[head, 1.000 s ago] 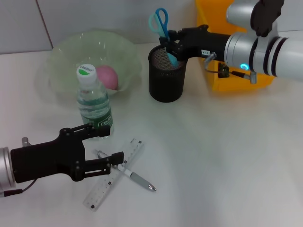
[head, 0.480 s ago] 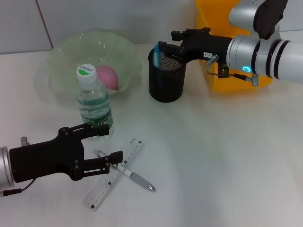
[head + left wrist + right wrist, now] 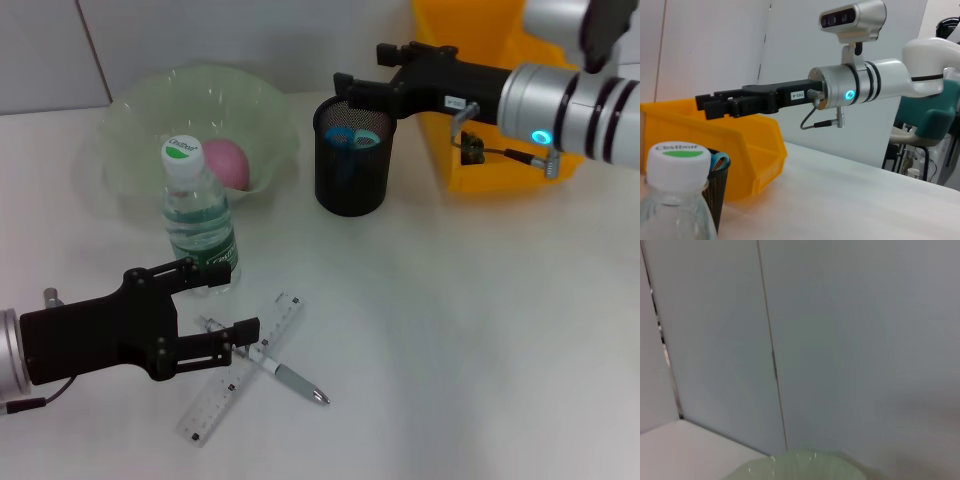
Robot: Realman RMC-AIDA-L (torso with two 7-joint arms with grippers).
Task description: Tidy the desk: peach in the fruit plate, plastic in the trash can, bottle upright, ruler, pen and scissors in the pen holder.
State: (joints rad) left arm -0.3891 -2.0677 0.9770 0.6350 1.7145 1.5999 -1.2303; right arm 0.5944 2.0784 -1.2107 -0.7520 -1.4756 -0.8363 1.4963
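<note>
Over the black mesh pen holder (image 3: pixel 352 168), where you see the blue-handled scissors (image 3: pixel 350 139) dropped inside, your right claw (image 3: pixel 362 86) hovers open and empty, while the pink peach (image 3: pixel 226 163) sits in the pale green plate (image 3: pixel 140 110).

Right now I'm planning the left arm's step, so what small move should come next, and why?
Probably ease the left gripper down so its fingers close on the pen, which lies crossed over the ruler just beside them. The scissors sit in the pen holder, the bottle stands upright and the peach is in the fruit plate.
</note>
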